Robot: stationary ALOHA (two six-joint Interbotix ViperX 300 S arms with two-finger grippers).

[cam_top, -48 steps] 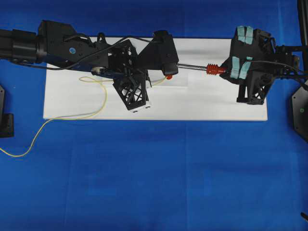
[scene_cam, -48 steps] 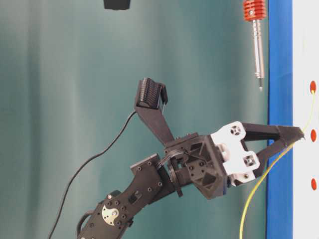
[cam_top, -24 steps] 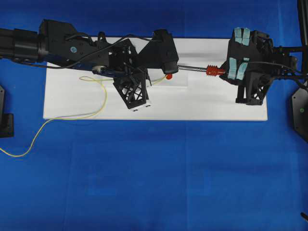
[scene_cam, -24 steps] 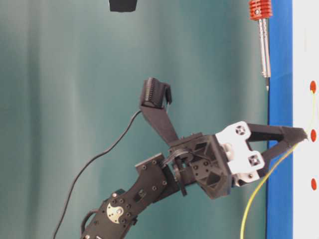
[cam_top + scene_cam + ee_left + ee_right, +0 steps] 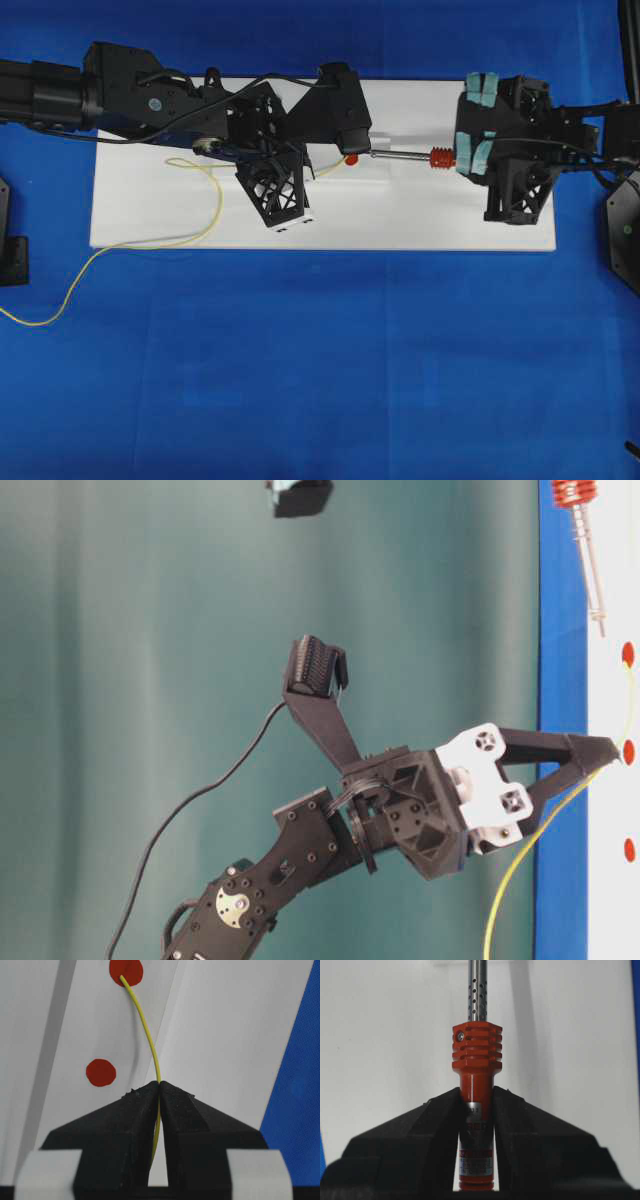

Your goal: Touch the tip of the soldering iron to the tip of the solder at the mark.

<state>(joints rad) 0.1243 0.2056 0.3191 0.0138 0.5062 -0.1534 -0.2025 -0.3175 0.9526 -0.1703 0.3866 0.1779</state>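
My left gripper (image 5: 159, 1084) is shut on the solder (image 5: 148, 1035), a thin yellow wire. Its free end arches up and rests on the upper red mark (image 5: 126, 969). In the overhead view the left gripper (image 5: 320, 168) sits beside that mark (image 5: 350, 158), and the solder (image 5: 215, 200) trails off to the left. My right gripper (image 5: 476, 1097) is shut on the red-orange handle of the soldering iron (image 5: 476, 1052). The iron's shaft (image 5: 400, 154) points left at the mark. In the table-level view the soldering iron (image 5: 590, 560) ends a little short of the mark (image 5: 627, 654).
The white board (image 5: 450, 220) lies on a blue cloth (image 5: 350, 380). A second red dot (image 5: 100, 1072) sits nearer my left fingers, and one more dot shows along the board in the table-level view. The left wrist camera housing (image 5: 345, 115) hangs over the mark.
My right gripper has carried the soldering iron left toward the mark and down closer to the board. The left gripper and the solder have stayed put.
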